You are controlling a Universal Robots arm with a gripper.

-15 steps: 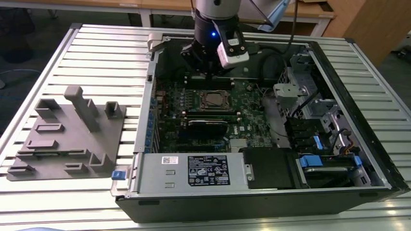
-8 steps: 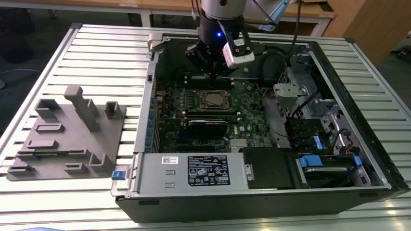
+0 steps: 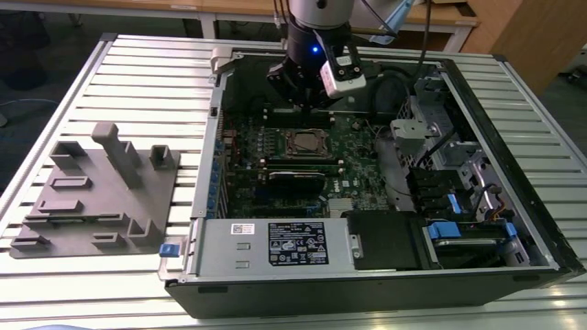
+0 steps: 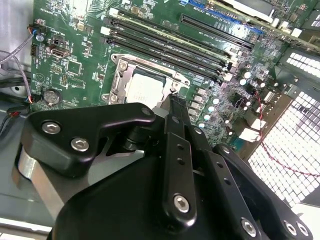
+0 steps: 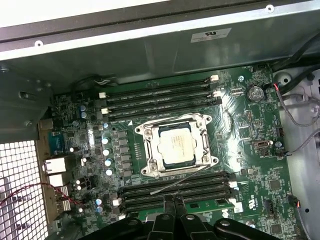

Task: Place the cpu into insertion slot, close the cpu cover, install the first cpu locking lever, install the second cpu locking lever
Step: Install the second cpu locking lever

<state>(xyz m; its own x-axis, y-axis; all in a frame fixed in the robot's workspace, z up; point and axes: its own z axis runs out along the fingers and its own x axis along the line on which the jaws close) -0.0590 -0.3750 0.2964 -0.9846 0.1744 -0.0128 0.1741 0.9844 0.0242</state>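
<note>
cpu [image 5: 174, 143] | silver, flat | seated in insertion slot [image 5: 148, 150], cpu cover [image 5: 202, 131] closed

A robotics lab — slatted aluminium workbench [image 3: 137, 75], opened computer case [image 3: 367, 268], wooden desks [image 3: 440, 17] behind.

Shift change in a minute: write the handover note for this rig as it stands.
Gripper: shut, empty, hanging beside the socket.
Small square silver-topped cpu: seated in the square metal-rimmed insertion slot.
Thin silver frame-shaped cpu cover: down around the chip.
Done: placing, cover closing.
Left: thin wire locking lever looks unlatched; the other lever cannot be judged.
</note>
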